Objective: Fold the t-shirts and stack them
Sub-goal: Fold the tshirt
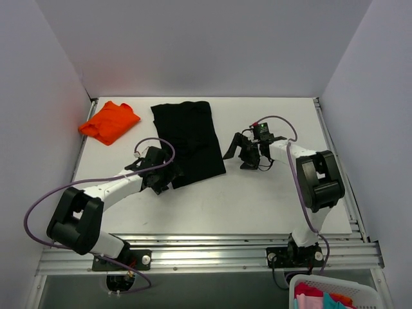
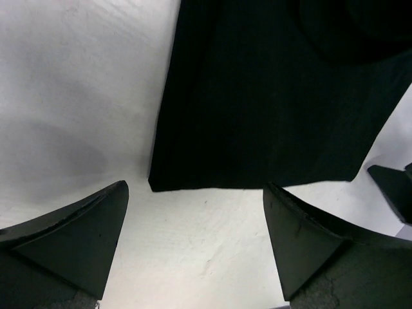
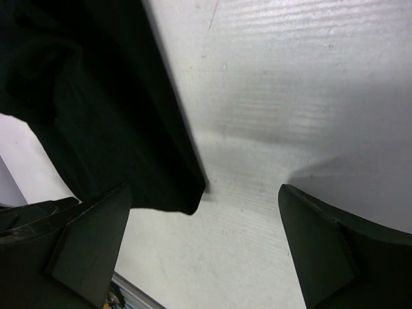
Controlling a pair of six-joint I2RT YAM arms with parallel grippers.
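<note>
At counter centre, toward the far side: black t-shirt [image 1: 190,141] lies flat as a long rectangle, one short end toward the back wall, the other toward the arms and skewed a little to the right. Surface looks smooth in the overhead view; any finer creases are lost in the dark cloth.

Far left corner: orange t-shirt [image 1: 109,122], a compact folded bundle, apart from the black one with bare white counter [image 1: 257,199] between them. Not stacked.

Left fingers [image 1: 170,179] sit at the near left corner of the black t-shirt. Wrist view: both fingers [image 2: 71,238] spread wide, nothing between them but counter; the shirt's near hem lies just ahead of the tips, untouched.

Right fingers [image 1: 239,154] sit just beside the shirt's near right corner. Wrist view: fingers [image 3: 84,251] spread wide, and that corner pokes into the gap toward the left one. Contact with the cloth cannot be told.

Bottom right, below the counter edge: white basket [image 1: 302,283] holding bright cloth.
</note>
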